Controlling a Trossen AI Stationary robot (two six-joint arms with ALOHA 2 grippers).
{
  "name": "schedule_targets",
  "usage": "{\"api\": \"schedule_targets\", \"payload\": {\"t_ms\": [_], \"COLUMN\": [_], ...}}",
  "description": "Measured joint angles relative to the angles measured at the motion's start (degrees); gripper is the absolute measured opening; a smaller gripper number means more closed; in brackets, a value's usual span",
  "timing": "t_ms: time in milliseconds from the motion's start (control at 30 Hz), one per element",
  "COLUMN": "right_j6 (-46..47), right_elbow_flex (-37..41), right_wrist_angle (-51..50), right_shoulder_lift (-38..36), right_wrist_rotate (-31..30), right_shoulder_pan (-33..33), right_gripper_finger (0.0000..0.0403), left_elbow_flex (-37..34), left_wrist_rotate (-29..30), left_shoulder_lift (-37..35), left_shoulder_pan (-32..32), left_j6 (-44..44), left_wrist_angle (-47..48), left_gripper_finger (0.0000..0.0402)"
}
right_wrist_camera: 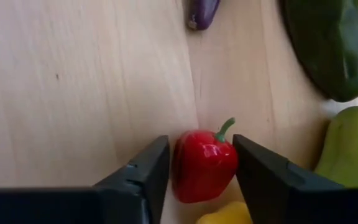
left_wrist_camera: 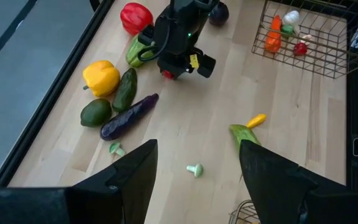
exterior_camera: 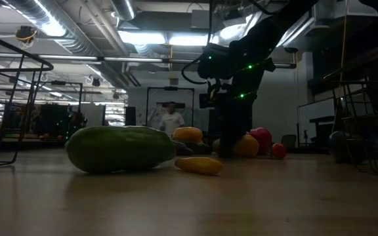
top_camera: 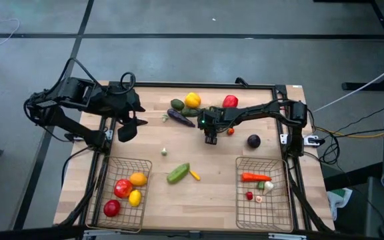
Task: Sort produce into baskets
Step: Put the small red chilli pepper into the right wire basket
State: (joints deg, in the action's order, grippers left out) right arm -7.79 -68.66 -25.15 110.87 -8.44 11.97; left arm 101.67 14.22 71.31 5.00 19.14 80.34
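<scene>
the right gripper [right_wrist_camera: 196, 163] is lowered to the table near the far middle, and a small red pepper [right_wrist_camera: 204, 165] is seen between its fingers, right against both, so it looks grasped. a purple eggplant [top_camera: 180, 117] and a yellow pepper [top_camera: 193, 100] are lying just beside it. the left gripper [left_wrist_camera: 194, 165] is held above the far left of the table, fingers apart, nothing in them. the left basket [top_camera: 105, 190] and right basket [top_camera: 242, 213] are set along the near edge, each with a few pieces inside.

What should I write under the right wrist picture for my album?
The right gripper has its jaws on either side of a small red pepper on the wooden table.
</scene>
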Motion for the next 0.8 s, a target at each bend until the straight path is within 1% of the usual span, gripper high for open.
{"api": "schedule_targets", "payload": {"t_ms": [200,400,600,800], "right_j6": [0.0,1.9,6.6,12.0], "right_elbow_flex": [0.0,0.0,0.0,0.0], "right_wrist_angle": [-1.2,-2.1,-4.0,-5.4], "right_shoulder_lift": [-1.3,-5.0,-11.1,-18.7], "right_wrist_rotate": [1.0,1.8,7.7,14.8], "right_shoulder_pan": [0.0,0.0,-1.1,-6.6], "right_gripper_finger": [0.0131,0.0123,0.0125,0.0126], "left_elbow_flex": [0.0,0.0,0.0,0.0], "left_wrist_rotate": [0.0,0.0,0.1,0.2], "left_shoulder_lift": [0.0,0.0,1.3,4.6], "left_shoulder_pan": [0.0,0.0,0.0,0.0], "left_j6": [0.0,-1.3,-2.4,-5.7], "left_wrist_angle": [0.0,0.0,-0.1,-0.5], "left_gripper_finger": [0.0224,0.0224,0.0224,0.0224]}}
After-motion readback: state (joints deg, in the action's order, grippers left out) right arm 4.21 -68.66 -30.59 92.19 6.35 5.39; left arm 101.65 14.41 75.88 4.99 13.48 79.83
